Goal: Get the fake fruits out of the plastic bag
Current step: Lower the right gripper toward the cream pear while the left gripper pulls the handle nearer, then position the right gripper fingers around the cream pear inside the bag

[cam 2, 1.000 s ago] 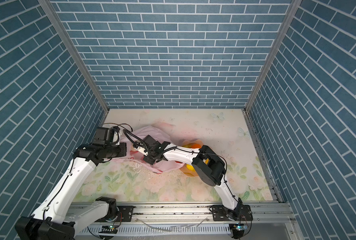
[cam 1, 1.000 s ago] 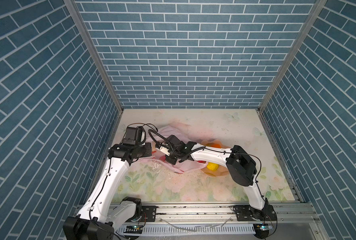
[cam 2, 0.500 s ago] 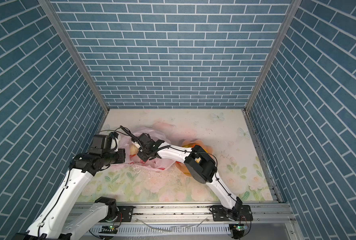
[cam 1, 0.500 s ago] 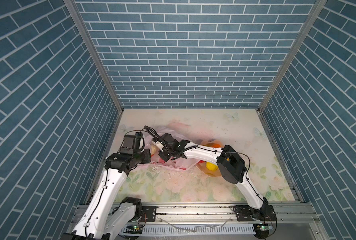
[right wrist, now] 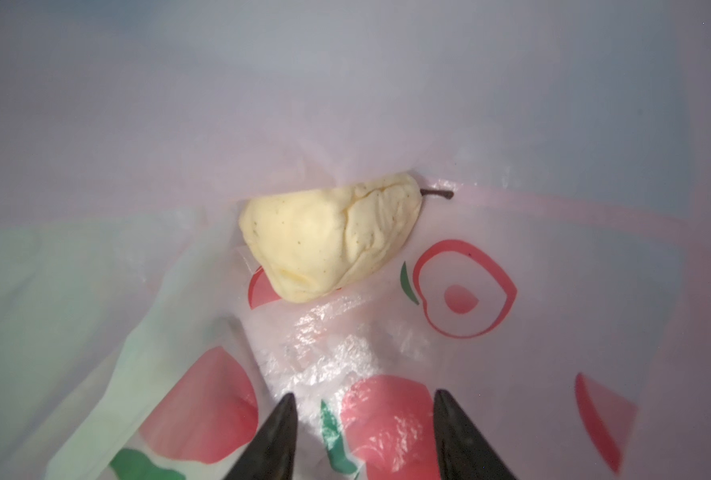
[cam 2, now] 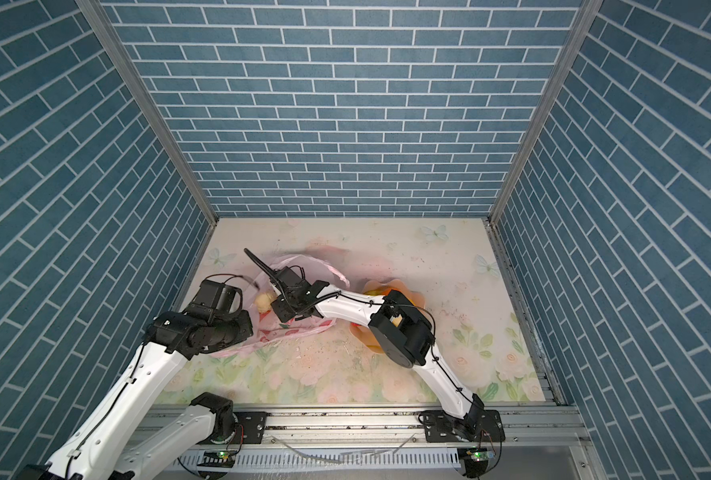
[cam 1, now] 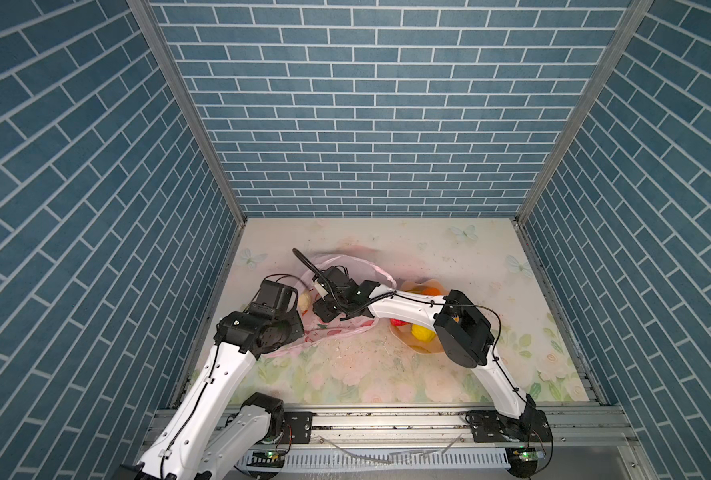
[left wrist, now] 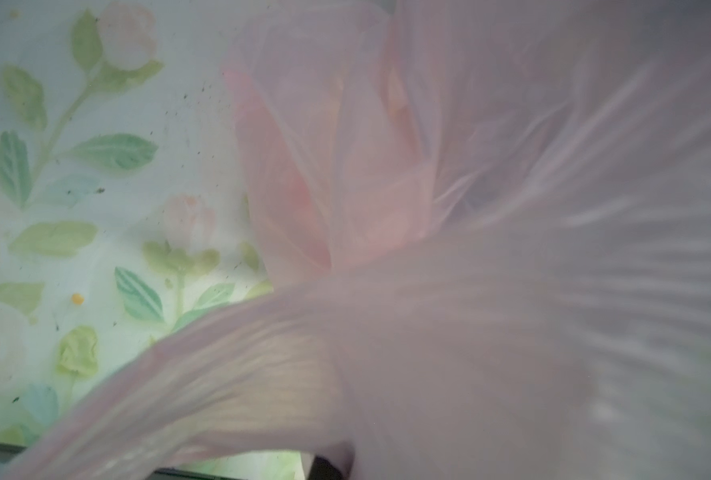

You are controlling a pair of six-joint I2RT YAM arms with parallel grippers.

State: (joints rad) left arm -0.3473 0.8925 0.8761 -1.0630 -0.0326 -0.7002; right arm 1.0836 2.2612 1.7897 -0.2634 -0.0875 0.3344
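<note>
Just ahead of the released right gripper (right wrist: 363,392), whose dark pointed jaws stand apart over crinkled film, a dented cream-white pear (right wrist: 329,237) with a thin brown stem lies untouched inside the thin, translucent pink plastic bag (right wrist: 511,137) printed with red apples; the left gripper (cam 1: 297,328), clenched, pinches the bag's pleated edge

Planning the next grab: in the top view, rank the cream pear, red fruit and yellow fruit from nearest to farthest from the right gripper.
1. cream pear: inside the plastic bag, just ahead of the right gripper.
2. red fruit: in the bowl, to the right.
3. yellow fruit: same bowl, farther right.
</note>
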